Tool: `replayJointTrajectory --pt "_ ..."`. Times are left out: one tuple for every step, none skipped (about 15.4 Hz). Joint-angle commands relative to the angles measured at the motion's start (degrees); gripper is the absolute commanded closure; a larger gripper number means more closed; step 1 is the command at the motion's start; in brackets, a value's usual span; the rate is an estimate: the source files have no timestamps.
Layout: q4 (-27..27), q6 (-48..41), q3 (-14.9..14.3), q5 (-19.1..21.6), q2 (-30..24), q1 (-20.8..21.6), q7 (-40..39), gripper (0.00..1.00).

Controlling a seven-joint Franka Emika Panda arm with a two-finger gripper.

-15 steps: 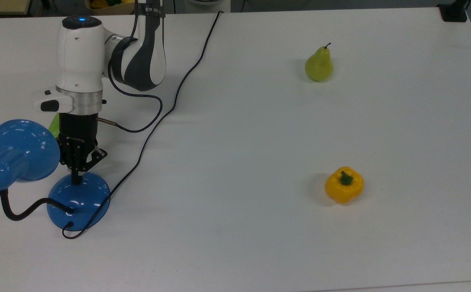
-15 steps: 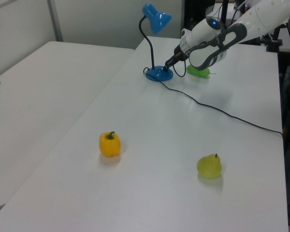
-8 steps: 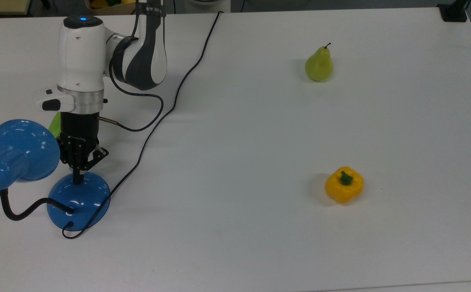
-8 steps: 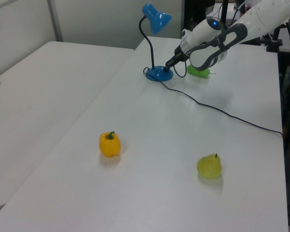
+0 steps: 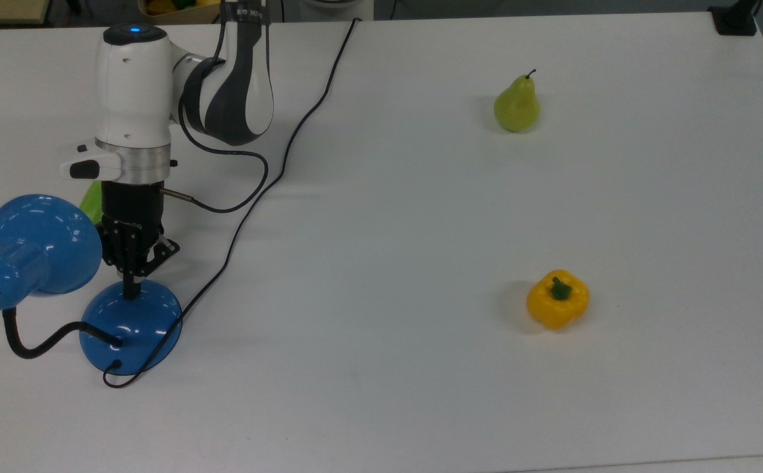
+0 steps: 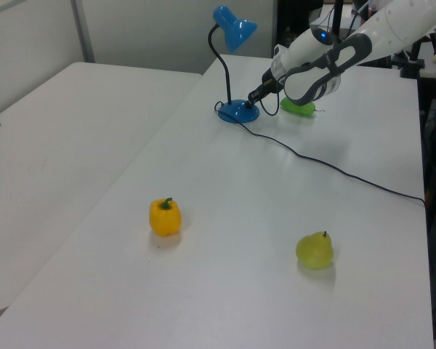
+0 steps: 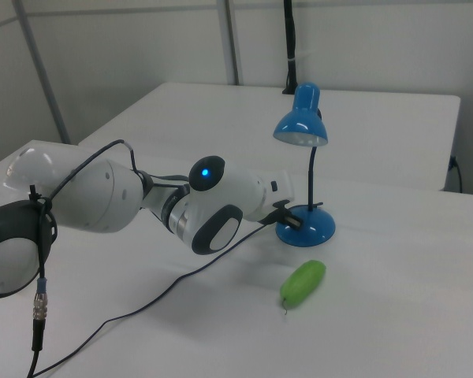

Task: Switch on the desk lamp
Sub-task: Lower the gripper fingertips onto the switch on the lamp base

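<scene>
Gripper (image 5: 133,291) fingers pinched together, tip touching desk lamp (image 5: 130,325) base's top.

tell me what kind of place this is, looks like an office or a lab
Most likely a robotics lab: a robot arm works on a plain white table set with test props, a desk lamp, a pear and a yellow bell pepper.

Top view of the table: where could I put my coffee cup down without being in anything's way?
The widest bare stretch of the table lies between the black cord and the two fruits, the pear and the yellow pepper. It is also bare past them toward the top view's right. The top view's left is crowded: desk lamp, gripper, green object.
</scene>
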Motion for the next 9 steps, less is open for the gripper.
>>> replayJointTrajectory --pt "-0.58 -0.31 1.05 1.13 -0.35 -1.3 -0.52 1.0" --pt "0.03 -0.31 1.05 1.13 -0.35 -1.3 -0.53 1.0" --pt "0.56 -0.31 1.05 1.13 -0.17 -1.3 -0.53 1.0" --pt "0.65 -0.31 1.05 1.13 -0.08 -1.3 -0.61 1.0" --pt "0.65 -0.31 1.05 1.04 -0.08 -1.39 -0.61 1.0" --pt "0.65 -0.31 1.05 1.04 -0.08 -1.39 -0.61 1.0" --pt "0.65 -0.22 1.05 1.04 -0.08 -1.39 -0.61 1.0" --pt "0.65 -0.22 1.05 1.04 -0.08 -1.39 -0.53 1.0" --pt "0.74 -0.22 1.05 1.04 -0.08 -1.39 -0.53 1.0"
